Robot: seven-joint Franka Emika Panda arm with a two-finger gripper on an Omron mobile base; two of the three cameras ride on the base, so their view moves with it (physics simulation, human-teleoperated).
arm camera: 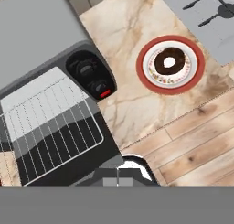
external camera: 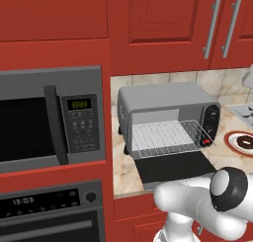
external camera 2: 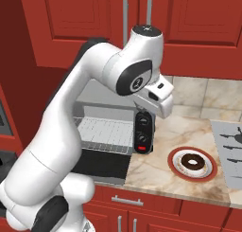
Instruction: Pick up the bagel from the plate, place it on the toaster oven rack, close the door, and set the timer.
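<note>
**Bagel on its plate, oven door down**

The lower oven's clock point(external camera: 23, 201) reads 13:03; the microwave display point(external camera: 79, 104) is illegible. The dark brown ring bagel point(arm camera: 169, 62) lies on the red-rimmed white plate point(arm camera: 170, 86), on the marble counter point(arm camera: 132, 104) beside the grey toaster oven point(external camera: 163, 101). Its dark glass door point(external camera: 175, 167) hangs open, wire rack point(external camera: 165, 137) slid out. The two-finger gripper point(arm camera: 118, 181), largely cut off, is pressed together, empty.

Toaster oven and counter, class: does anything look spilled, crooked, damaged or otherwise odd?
Nothing stands out. The toaster oven door lies open, its rack sits level, and the bagel rests centred on its plate.
</note>
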